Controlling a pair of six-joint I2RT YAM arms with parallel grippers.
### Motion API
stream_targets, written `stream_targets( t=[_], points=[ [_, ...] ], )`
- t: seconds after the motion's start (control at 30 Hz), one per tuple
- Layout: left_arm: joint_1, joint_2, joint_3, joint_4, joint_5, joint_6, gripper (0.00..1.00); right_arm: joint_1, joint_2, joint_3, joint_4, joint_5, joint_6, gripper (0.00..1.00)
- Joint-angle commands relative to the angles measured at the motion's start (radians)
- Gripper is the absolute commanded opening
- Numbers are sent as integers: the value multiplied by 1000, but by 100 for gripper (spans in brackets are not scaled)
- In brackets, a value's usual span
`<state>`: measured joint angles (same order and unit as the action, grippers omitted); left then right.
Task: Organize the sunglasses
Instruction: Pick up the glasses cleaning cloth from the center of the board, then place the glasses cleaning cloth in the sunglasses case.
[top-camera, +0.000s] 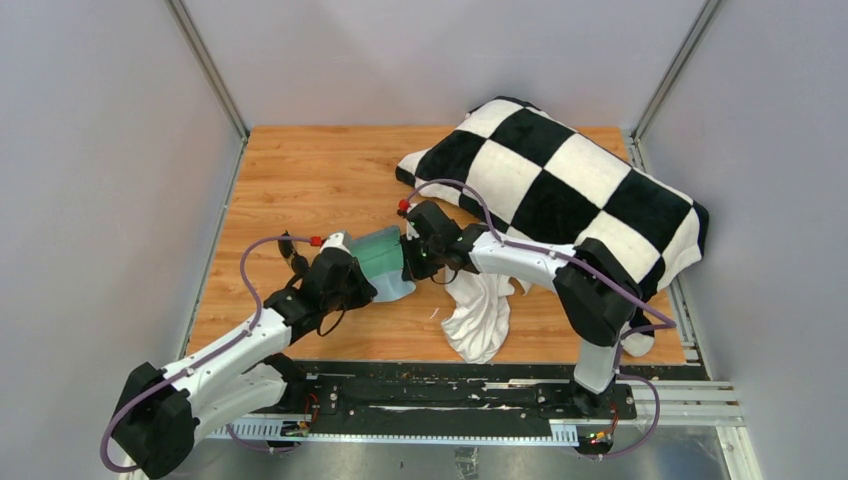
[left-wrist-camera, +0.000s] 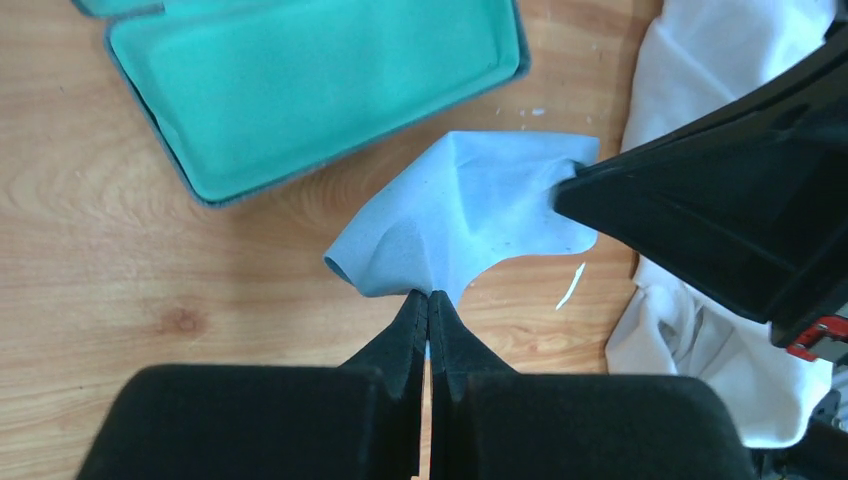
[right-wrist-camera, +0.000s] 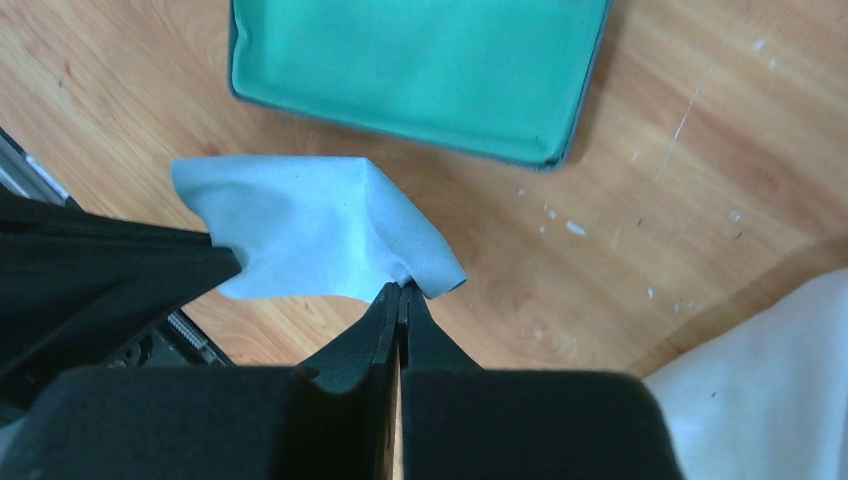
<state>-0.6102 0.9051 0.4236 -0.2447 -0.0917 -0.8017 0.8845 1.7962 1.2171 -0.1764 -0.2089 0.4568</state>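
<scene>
A square light-blue cloth hangs stretched between my two grippers just above the wooden table. My left gripper is shut on one corner of it. My right gripper is shut on the opposite corner of the cloth. The grey-blue hard case lies open beside them, its mint-green inside empty; it also shows in the right wrist view and the top view. From above, the left gripper and right gripper meet over the case's near edge. The sunglasses are on the table just left of my left gripper.
A crumpled white cloth lies right of the grippers near the table's front edge, and shows in the left wrist view. A large black-and-white checkered blanket covers the back right of the table.
</scene>
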Motion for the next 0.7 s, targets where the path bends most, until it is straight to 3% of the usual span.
stream_targets(
  t=[0.0, 0.3, 0.67],
  points=[
    [34, 42, 54, -6, -67, 43, 0, -25, 57, 82, -48, 10, -36, 0],
    [138, 194, 118, 55, -31, 104, 0, -61, 164, 215, -53, 9, -51, 0],
    [195, 257, 122, 71, -51, 145, 0, -67, 294, 359, -77, -15, -64, 0]
  ],
)
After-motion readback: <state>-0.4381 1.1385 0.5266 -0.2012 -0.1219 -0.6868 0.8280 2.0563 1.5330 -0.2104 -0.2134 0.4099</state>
